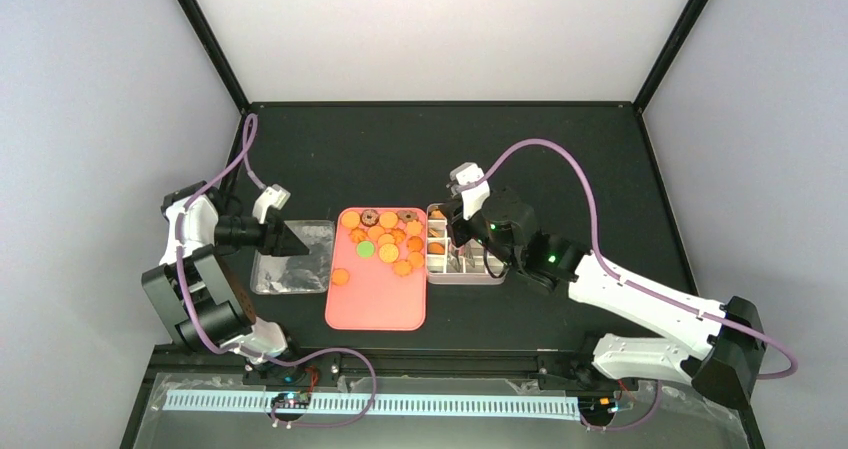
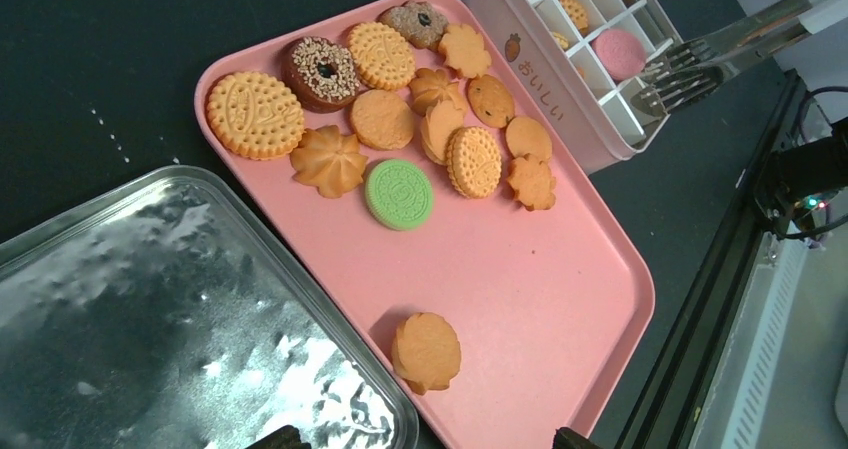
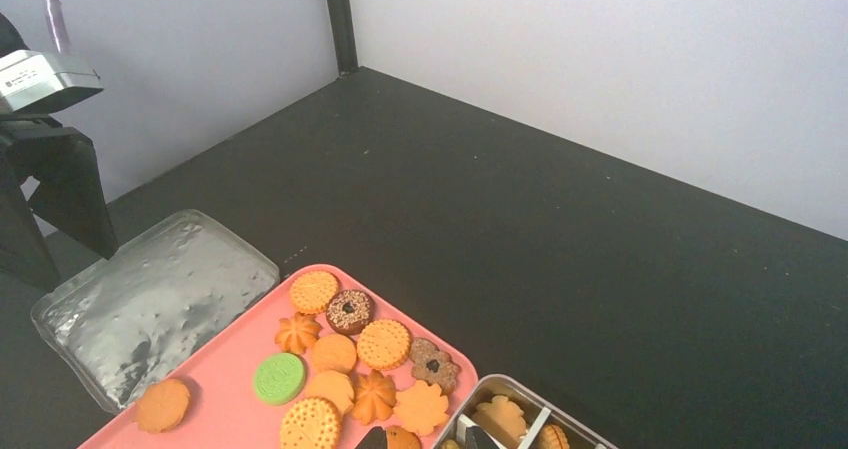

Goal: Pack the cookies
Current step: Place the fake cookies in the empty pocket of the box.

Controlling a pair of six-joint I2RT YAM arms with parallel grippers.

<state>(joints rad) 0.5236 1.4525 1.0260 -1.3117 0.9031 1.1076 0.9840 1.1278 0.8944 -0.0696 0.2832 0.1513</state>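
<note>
Barely started: a few cookies (image 2: 383, 119) are in the tin (image 2: 535, 79) at the tray's (image 2: 540, 289) 3 o'clock. Approx fifteen are left at its 12, one stray at 8. Your R gripper (image 2: 660, 74) is narrow over the tin, load unclear; L gripper (image 1: 300, 239) is wide, empty.

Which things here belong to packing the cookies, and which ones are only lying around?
For the job: cookies, pink tray, gridded tin.
Only lying around: shiny metal tray, purple cables.

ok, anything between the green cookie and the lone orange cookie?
No. Only bare pink tray separates the green cookie and the lone orange cookie; left wrist view shows it.
</note>
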